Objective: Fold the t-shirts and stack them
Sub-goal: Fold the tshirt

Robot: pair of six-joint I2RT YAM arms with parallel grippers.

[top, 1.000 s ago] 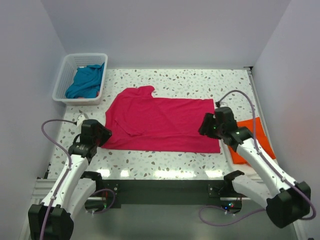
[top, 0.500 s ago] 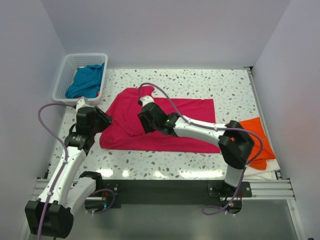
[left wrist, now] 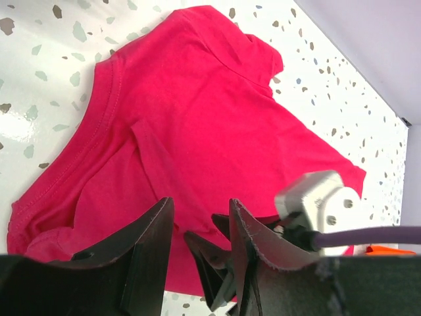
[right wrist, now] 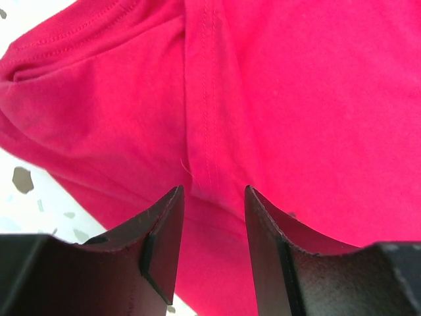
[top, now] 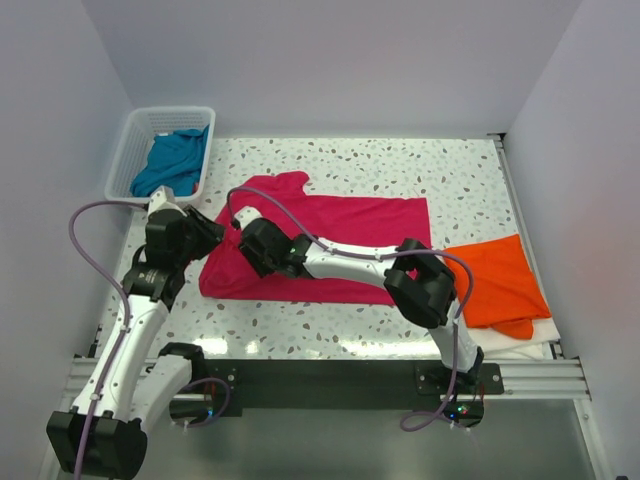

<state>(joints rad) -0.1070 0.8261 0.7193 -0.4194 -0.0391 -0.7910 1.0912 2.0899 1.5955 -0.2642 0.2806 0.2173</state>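
The crimson-pink t-shirt (top: pixel 330 245) lies spread flat in the middle of the table. It fills the left wrist view (left wrist: pixel 197 112) and the right wrist view (right wrist: pixel 296 85). My left gripper (top: pixel 207 233) is open and empty at the shirt's left edge (left wrist: pixel 200 204). My right arm reaches across the shirt. Its gripper (top: pixel 252 250) is open and empty just above the left sleeve seam (right wrist: pixel 214 191), close to my left gripper. The orange t-shirt (top: pixel 497 282) lies folded at the right. The teal-blue t-shirt (top: pixel 172 160) is bunched in the basket.
A white lattice basket (top: pixel 128 150) stands at the far left corner. A white sheet (top: pixel 525 342) lies under the orange shirt near the right front edge. Walls close in the left, back and right sides.
My right arm has swung from the shirt's right edge across to its left sleeve, uncovering the orange shirt. My left gripper has risen at the shirt's left edge.
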